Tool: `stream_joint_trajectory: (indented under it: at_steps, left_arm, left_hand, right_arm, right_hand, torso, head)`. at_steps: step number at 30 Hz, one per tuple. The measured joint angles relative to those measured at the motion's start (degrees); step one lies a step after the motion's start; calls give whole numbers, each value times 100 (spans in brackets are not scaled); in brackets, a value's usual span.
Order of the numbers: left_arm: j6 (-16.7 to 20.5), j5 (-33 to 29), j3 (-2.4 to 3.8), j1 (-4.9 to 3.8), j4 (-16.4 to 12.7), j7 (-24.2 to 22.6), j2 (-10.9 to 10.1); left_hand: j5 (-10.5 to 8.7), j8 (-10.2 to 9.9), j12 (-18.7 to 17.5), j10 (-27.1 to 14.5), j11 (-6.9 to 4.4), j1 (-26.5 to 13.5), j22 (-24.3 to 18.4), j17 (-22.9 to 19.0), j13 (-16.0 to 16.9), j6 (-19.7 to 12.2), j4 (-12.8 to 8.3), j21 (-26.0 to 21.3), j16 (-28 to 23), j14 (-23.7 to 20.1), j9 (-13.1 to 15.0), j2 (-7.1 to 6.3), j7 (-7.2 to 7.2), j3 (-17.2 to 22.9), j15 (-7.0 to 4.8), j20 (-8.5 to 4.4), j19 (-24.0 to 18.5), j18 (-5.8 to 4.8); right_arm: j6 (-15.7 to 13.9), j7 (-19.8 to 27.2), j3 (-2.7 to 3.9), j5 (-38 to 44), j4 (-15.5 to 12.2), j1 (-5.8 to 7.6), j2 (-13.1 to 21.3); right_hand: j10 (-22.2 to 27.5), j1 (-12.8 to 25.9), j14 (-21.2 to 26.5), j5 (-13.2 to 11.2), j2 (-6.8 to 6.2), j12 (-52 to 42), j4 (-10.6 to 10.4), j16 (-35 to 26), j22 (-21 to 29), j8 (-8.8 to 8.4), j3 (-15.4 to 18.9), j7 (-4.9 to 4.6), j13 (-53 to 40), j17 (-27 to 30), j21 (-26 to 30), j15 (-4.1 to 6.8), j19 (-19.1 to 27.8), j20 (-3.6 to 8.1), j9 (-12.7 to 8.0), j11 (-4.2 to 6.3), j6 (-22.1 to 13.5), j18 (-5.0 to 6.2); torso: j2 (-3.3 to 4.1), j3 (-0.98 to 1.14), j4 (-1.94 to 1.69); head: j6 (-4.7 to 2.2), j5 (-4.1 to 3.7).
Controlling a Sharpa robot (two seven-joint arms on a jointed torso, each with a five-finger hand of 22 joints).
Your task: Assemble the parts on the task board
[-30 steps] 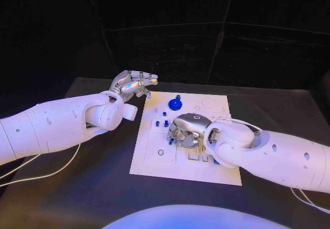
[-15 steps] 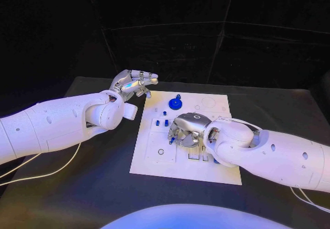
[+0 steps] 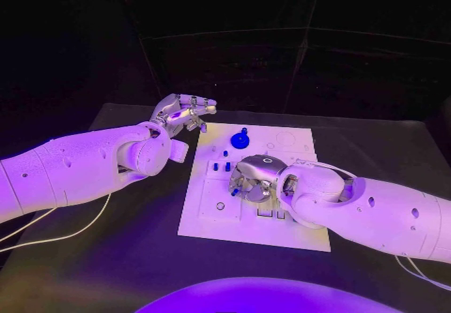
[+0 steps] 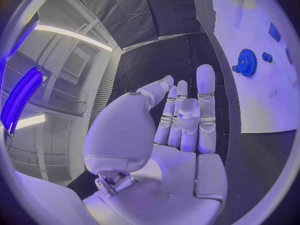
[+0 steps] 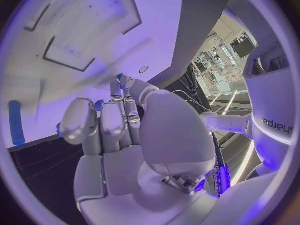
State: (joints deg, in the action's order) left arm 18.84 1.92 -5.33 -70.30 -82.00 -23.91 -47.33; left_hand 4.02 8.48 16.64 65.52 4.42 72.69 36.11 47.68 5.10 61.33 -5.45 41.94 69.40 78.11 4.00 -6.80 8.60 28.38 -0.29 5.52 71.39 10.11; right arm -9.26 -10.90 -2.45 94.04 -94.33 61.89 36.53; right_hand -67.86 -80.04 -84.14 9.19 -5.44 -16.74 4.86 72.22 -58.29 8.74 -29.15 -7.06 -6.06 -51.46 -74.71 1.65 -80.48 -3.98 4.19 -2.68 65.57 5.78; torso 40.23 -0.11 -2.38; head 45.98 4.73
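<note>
The white task board [image 3: 212,215] lies in the middle of the table. My right hand [image 3: 252,181] hovers low over its centre with fingers curled down, pinching a small blue part [image 3: 234,192] that peeks out between the fingertips [image 5: 120,78]. A blue gear [image 3: 240,140] stands near the board's far edge, and two short blue pegs [image 3: 221,167] stand just left of the right hand. My left hand [image 3: 183,111] is raised beyond the board's far left corner, fingers straight and holding nothing. The left wrist view shows that hand [image 4: 184,120], the gear [image 4: 245,62] and the board [image 4: 256,105].
A loose blue peg [image 5: 15,122] lies on the board close to the right hand's fingers. Empty recesses and a ring mark [image 3: 219,207] sit on the board's near side. White cables [image 3: 66,235] trail over the black table under the left arm.
</note>
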Motion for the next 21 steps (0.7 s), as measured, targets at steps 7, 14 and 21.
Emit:
stream_joint_trajectory:
  at_steps: [7,14,21]
  left_arm:
    - [-5,-1,0,0,2,7,-1]
    - [-11,-1,0,0,3,14,0]
    - [-22,-1,0,0,-1,25,0]
  left_hand:
    - [0,0,0,0,0,0,0,0,0,0,0,0,0,0,0,0,0,0,0,0,0,0]
    - [0,0,0,0,0,0,0,1,0,0,0,0,0,0,0,0,0,0,0,0,0,0]
    - [0,0,0,0,0,7,-1,-1,0,-13,0,0,0,0,1,6,13,0,0,0,0,0]
  right_arm:
    - [18,-28,1,22,-2,-6,-14]
    - [28,-80,-1,68,13,-10,-45]
    - [59,-137,-2,118,40,-10,-105]
  right_hand:
    - [0,0,0,0,0,0,0,0,0,19,0,0,-1,6,0,0,0,0,0,0,0,0]
    - [0,41,0,0,-38,1,0,0,21,19,0,0,-10,25,0,0,0,0,3,0,0,0]
    - [105,191,0,35,-79,127,-54,0,80,-62,54,-73,20,87,32,0,6,-6,-20,-102,-140,0]
  torso:
    - [-1,0,0]
    - [-3,-1,0]
    - [-3,-3,0]
  head:
    - [6,2]
    - [7,2]
    - [10,-1]
